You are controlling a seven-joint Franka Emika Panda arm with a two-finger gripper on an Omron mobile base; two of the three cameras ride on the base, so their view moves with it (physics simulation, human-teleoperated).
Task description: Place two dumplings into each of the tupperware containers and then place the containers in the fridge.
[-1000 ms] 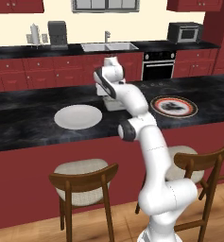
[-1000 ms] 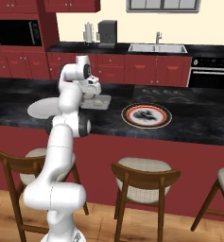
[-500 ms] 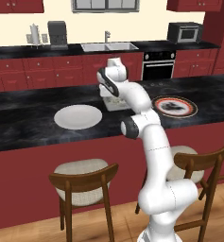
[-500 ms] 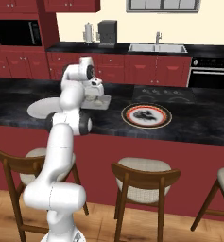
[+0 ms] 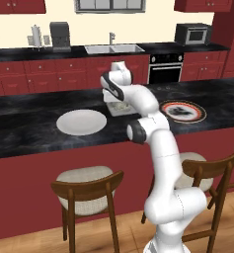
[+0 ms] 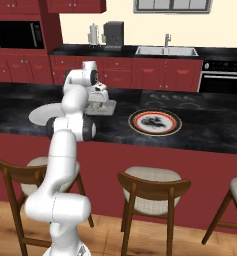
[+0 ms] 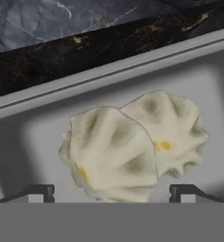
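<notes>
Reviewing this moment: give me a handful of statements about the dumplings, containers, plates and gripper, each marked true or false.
1. Two dumplings lie touching inside the tupperware container. True.
2. The gripper is shut on a dumpling. False: its fingertips stand wide apart, holding nothing.
3. The red-rimmed plate sits on the dark counter. True.
4. The round white plate holds a dumpling. False: it is bare.

**Surfaces you are looking at**

Your counter (image 5: 29, 131) is dark polished stone, veined and glossy. The tupperware container (image 7: 33, 127) looks like smooth, matt grey plastic. The dumplings (image 7: 132, 142) have soft, crimped, doughy skins. The stools (image 6: 152, 187) show brown wood frames with pale cloth seats.
</notes>
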